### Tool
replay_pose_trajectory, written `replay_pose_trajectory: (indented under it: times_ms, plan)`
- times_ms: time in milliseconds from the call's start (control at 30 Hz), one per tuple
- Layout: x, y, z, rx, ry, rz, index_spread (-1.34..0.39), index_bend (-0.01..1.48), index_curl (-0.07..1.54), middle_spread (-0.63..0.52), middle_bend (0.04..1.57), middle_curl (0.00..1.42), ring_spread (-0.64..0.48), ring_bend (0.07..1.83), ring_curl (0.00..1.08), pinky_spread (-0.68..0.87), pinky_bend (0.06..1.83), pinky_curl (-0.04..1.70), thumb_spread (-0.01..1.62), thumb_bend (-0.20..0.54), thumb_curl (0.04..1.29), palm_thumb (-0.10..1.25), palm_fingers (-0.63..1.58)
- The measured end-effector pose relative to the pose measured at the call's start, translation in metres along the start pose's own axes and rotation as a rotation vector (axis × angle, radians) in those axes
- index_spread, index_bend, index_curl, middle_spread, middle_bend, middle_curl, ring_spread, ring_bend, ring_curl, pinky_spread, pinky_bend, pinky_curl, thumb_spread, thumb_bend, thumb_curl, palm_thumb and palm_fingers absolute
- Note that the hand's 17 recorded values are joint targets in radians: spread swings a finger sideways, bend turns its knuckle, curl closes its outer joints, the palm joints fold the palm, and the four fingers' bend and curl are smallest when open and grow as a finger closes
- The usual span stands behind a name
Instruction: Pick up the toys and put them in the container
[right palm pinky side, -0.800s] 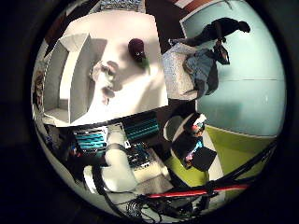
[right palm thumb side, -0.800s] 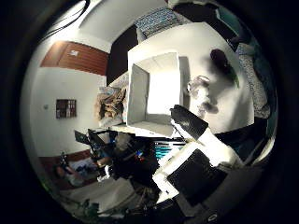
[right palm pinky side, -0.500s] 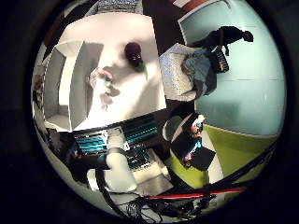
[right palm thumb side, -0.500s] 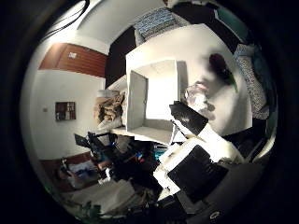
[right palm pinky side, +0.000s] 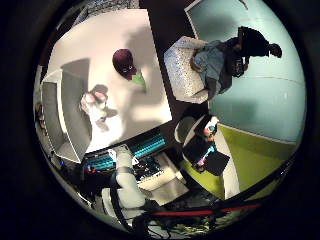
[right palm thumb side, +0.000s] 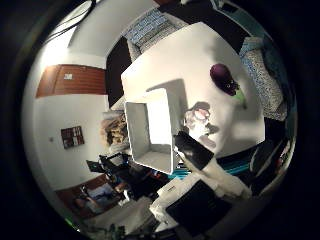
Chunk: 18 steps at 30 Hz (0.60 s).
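White table (right palm thumb side: 190, 65), patterned armchair (right palm pinky side: 182, 70)

The hand (right palm thumb side: 200, 155) has swung, its fingers now reaching nearer the pale toy (right palm thumb side: 197, 120) beside the box (right palm thumb side: 150, 130).

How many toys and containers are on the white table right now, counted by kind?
Purple eggplant toy: 1
Pale pinkish toy, beside the container: 1
White container: 1
Total: 3 things on the table, both toys outside the container.
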<state>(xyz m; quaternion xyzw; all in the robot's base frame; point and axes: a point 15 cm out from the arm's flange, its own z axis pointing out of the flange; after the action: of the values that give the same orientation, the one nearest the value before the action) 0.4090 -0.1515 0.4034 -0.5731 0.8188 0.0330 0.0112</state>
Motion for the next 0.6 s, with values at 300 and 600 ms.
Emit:
replay_pose_trajectory:
  times_ms: [300,600]
  plan:
    - [0.028,-0.049,0.046,0.016,0.007,0.102,-0.2,0.15,0.25,0.09,0.22,0.33,0.22,0.35,0.24,0.43,0.55,0.28,1.13,-0.023,0.34,0.57,0.08]
    - [0.062,-0.076,0.104,0.032,-0.007,0.212,-0.14,0.15,0.24,0.16,0.21,0.33,0.22,0.38,0.25,0.44,0.57,0.29,1.13,-0.021,0.33,0.56,0.06]
